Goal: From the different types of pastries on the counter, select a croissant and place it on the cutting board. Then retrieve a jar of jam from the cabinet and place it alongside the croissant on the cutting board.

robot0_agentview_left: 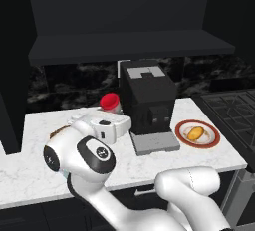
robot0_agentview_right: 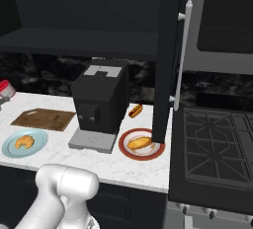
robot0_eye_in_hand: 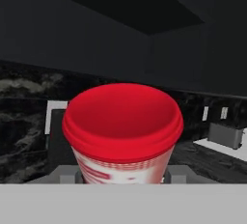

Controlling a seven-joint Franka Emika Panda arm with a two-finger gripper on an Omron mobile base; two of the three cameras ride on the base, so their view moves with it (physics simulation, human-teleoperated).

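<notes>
The cabinet (robot0_agentview_left: pixel 124 11) was the largest thing, nearly black, with a wide dark shelf (robot0_agentview_left: pixel 129 46) reaching over the tabletop (robot0_agentview_left: pixel 35 125), a white marble-look surface with faint grey veins. Near the middle stood a black boxy coffee machine (robot0_agentview_right: pixel 99 102) on a grey drip tray; no brand could be read on it. To its left in the right base view lay the cutting board (robot0_agentview_right: pixel 43 119), flat, brown and wooden, with a small slot near its far end and nothing on it. In front of the board sat a round light-blue plate (robot0_agentview_right: pixel 24 143) carrying the croissant (robot0_agentview_right: pixel 23 141), golden and crescent-shaped. On the machine's other side a red-rimmed plate (robot0_agentview_right: pixel 142 145) held an oblong yellow-orange pastry (robot0_agentview_right: pixel 139 142), and a small hot-dog-like piece (robot0_agentview_right: pixel 135 110) lay on the tabletop behind it.

The jar of jam (robot0_agentview_left: pixel 110 102) had a bright red lid and a pale whitish body; the hand view showed red print on its label, too blurred to read. The jaws of the gripper (robot0_agentview_left: pixel 115 113) were clamped on the jar's body, partly parted around it, holding it in the air above the tabletop just left of the coffee machine, below the shelf.
</notes>
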